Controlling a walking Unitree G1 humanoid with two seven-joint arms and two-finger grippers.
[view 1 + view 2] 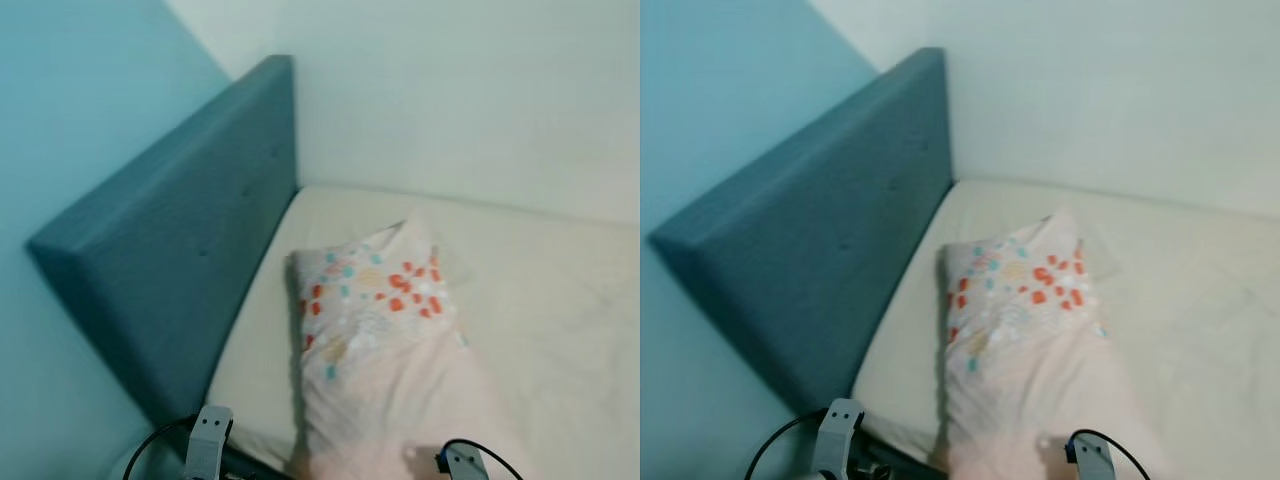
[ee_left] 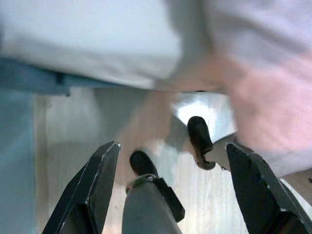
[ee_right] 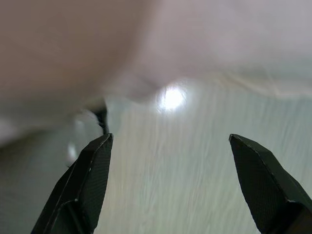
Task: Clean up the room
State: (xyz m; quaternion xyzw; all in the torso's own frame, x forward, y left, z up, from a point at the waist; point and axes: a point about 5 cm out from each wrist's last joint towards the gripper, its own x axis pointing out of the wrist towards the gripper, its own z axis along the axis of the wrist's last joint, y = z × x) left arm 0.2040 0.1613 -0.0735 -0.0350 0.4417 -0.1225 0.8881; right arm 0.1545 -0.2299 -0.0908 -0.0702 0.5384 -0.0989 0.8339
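Currently, the pale pink pillow with orange and teal dots (image 1: 385, 345) lies on the cream-sheeted bed (image 1: 560, 300), its long axis running from the teal padded headboard (image 1: 180, 250) corner toward the robot. Both grippers, left (image 2: 170, 165) and right (image 3: 170, 161), hang spread and empty below its near end, the right arm nearer.

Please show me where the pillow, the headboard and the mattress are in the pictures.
pillow (image 1: 375, 330): left eye view, on the middle of its patterned cover.
headboard (image 1: 190, 230): left eye view, on its blue padded front.
mattress (image 1: 540, 300): left eye view, on the bare cream surface to the right of the pillow.
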